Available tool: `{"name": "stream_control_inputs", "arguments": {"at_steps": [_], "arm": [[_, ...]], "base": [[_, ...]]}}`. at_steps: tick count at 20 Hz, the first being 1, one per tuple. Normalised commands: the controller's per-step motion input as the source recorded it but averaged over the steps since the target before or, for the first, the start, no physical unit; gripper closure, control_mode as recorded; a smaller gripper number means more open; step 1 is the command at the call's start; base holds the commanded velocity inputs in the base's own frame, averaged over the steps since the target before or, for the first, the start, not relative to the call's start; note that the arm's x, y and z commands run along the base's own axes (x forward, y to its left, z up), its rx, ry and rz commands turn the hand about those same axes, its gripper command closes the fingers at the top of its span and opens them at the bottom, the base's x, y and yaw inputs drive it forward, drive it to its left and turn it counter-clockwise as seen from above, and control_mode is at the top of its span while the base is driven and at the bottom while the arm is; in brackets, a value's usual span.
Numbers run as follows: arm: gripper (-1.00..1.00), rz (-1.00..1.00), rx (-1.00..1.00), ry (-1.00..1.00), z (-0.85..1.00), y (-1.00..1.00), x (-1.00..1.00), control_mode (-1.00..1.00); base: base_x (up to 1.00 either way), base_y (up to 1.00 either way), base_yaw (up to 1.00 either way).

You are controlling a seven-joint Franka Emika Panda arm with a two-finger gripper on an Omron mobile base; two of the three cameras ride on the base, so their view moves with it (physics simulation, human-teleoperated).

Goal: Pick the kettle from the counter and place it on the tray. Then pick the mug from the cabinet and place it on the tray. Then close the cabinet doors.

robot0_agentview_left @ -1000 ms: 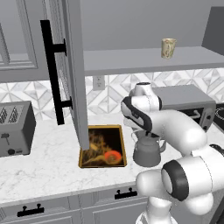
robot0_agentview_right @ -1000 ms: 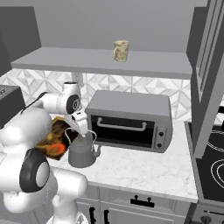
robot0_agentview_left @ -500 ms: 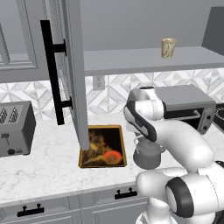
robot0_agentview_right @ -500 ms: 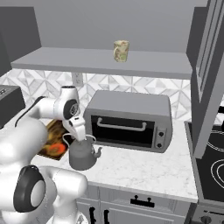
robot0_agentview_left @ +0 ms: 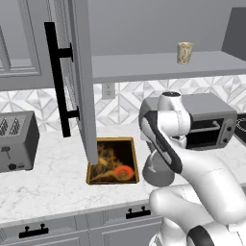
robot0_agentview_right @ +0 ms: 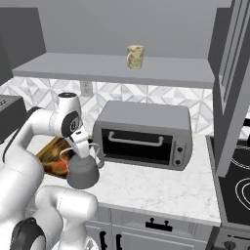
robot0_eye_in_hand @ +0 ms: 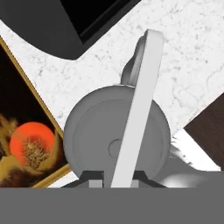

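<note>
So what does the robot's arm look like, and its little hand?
The arm is made of fat, rounded, glossy white tubes, with dark grey rings and black patches at the joints. One joint has a round dark cap on its side. The gripper ends in two small dark fingertips. No loose cables or writing show.

My arm was folded forward and bent down at the wrist, hand pointing at the counter; my gripper (robot0_eye_in_hand: 114,177) had its two dark fingertips (robot0_eye_in_hand: 94,176) drawn in tight against the kettle handle (robot0_eye_in_hand: 139,109), one each side
</note>
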Motion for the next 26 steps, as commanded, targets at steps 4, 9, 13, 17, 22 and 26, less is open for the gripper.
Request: {"name": "stream_control_inputs", "arguments": {"at_steps": [4,9,13,17,22,26], "arm": [[1.0,0.0,0.0,-0.13,0.38,0.44,-0.39,-1.0],[1.0,0.0,0.0,-0.37,0.23,0.49,-0.03,-1.0],[1.0,0.0,0.0,-0.29,0.11,0.44,0.11,-1.0],[1.0,0.03,0.0,-0.04,0.16,0.33,0.4,-1.0],[1.0,0.08,0.0,0.11,0.17,0.32,0.45,-1.0],[1.0,0.13,0.0,0.03,0.0,0.29,0.39,-1.0]], "base": [[0.0,0.0,0.0],[0.0,0.0,0.0],[0.0,0.0,0.0],[0.0,0.0,0.0],[0.0,0.0,0.0],[0.0,0.0,0.0]]}}
